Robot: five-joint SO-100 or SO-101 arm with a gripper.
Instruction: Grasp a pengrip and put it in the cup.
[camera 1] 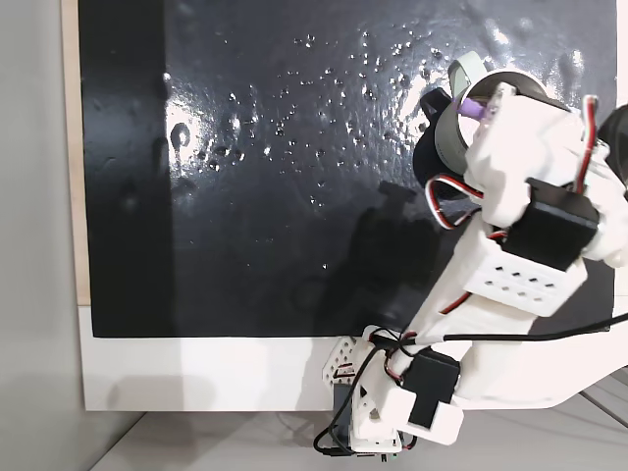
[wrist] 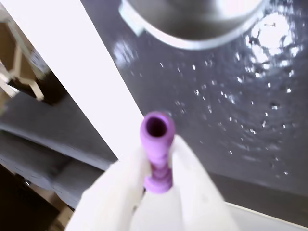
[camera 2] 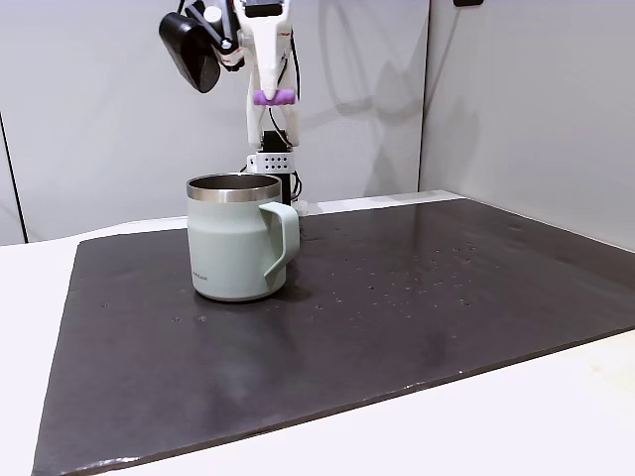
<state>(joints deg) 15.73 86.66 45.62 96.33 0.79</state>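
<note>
The white gripper [wrist: 158, 166] pinches the purple pengrip [wrist: 157, 144] between its two fingers [wrist: 190, 168], jaws closed tight on the tube's lower half; in the wrist view its open end points out past the fingertips toward the camera's far field. In a fixed view from table level, the gripper [camera 2: 274, 99] hangs high in the air with the pengrip [camera 2: 275, 96] held crosswise, well above the cup [camera 2: 236, 248] and a little to its right. The arm rises steeply from its base at the back edge of the mat, its wrist bent downward.

The fixed view from above shows the arm folded over the right side of the dark mat [camera 1: 275, 196], the pengrip [camera 1: 475, 109] over the cup [camera 1: 461, 71], most of which the arm hides. The table-level view shows the cup whole: pale green, steel rim, handle facing right, upright on the mat. The wrist view catches the cup's rim [wrist: 192, 33] at the top edge, blurred, and bright specks across the mat.
</note>
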